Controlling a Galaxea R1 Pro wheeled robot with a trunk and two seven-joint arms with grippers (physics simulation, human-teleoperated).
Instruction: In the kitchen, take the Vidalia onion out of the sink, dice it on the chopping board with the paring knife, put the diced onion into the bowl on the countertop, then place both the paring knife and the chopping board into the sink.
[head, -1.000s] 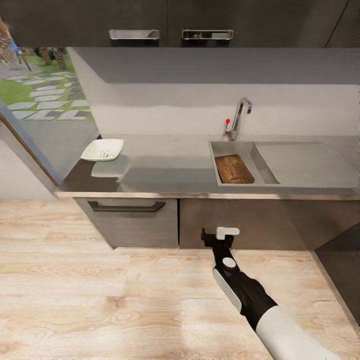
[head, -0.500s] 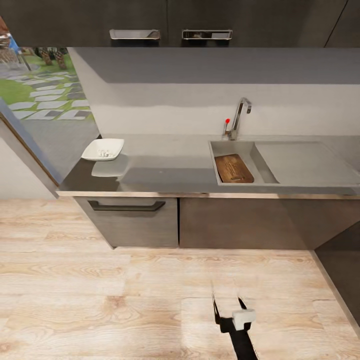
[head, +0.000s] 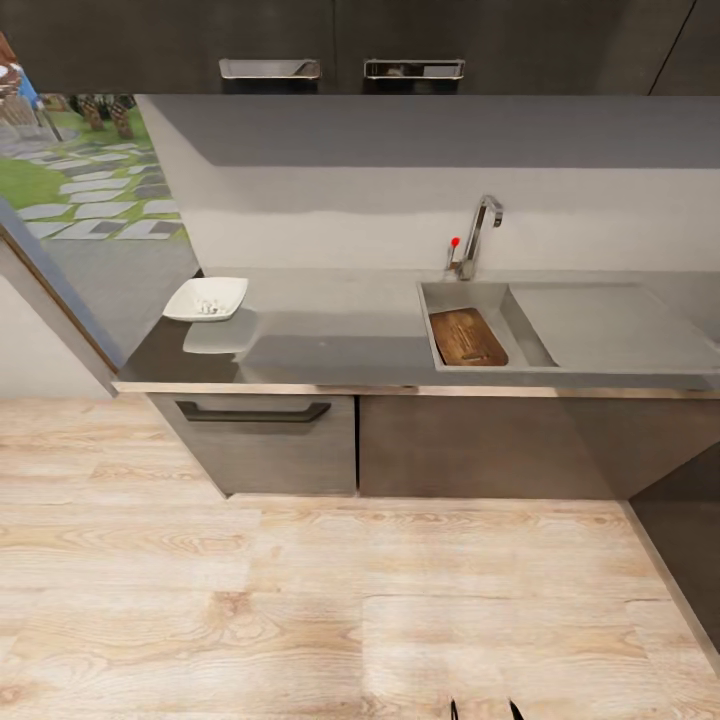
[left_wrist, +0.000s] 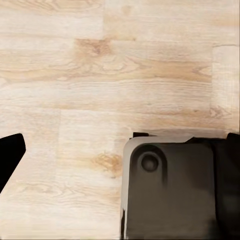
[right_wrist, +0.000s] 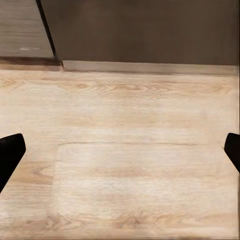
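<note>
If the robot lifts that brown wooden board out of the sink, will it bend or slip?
The chopping board looks like thick wood, so it probably stays stiff. It lies flat on the sink bottom, so it might slide on the smooth steel when nudged.

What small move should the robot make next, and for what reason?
Probably tilt the head toward the sink to check for the paring knife. The chopping board already lies in the basin, the bowl holds pale bits, and the open right gripper hangs low over the floor.
</note>
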